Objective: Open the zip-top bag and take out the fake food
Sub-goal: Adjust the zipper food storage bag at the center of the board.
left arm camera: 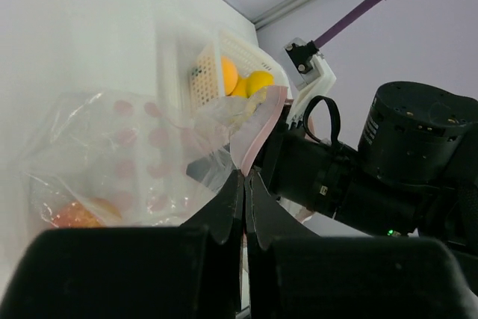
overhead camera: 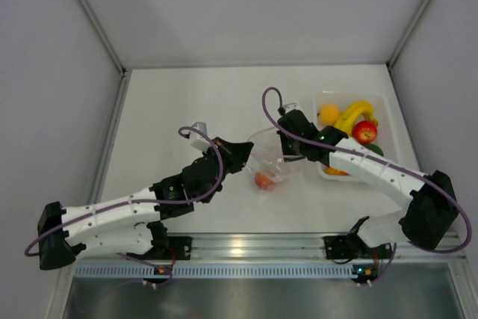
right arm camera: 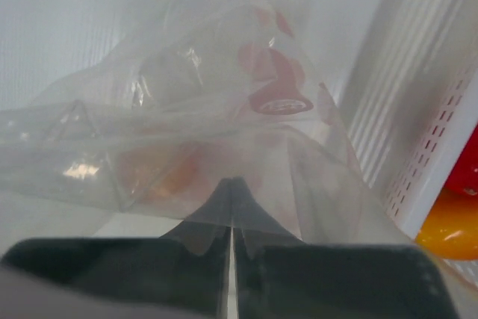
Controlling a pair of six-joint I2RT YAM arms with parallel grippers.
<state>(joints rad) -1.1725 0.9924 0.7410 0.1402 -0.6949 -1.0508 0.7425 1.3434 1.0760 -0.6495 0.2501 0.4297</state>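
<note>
Your left gripper [left arm camera: 245, 181] clamped on pink zip strip [left arm camera: 258, 128] of clear crinkly zip-top bag [overhead camera: 265, 152], right gripper [right arm camera: 231, 189] shut inside the bag's mouth; orange fake food [overhead camera: 263, 181] inside.

White tabletop [overhead camera: 194, 102], pale grey walls [overhead camera: 246, 5], perhaps panels

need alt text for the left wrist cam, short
The left gripper is shut on the pink zip strip of a clear crinkly plastic zip-top bag holding an orange-red fake fruit at lower left. The black right arm fills the right side; a white perforated tray with yellow fruit sits behind.
</note>
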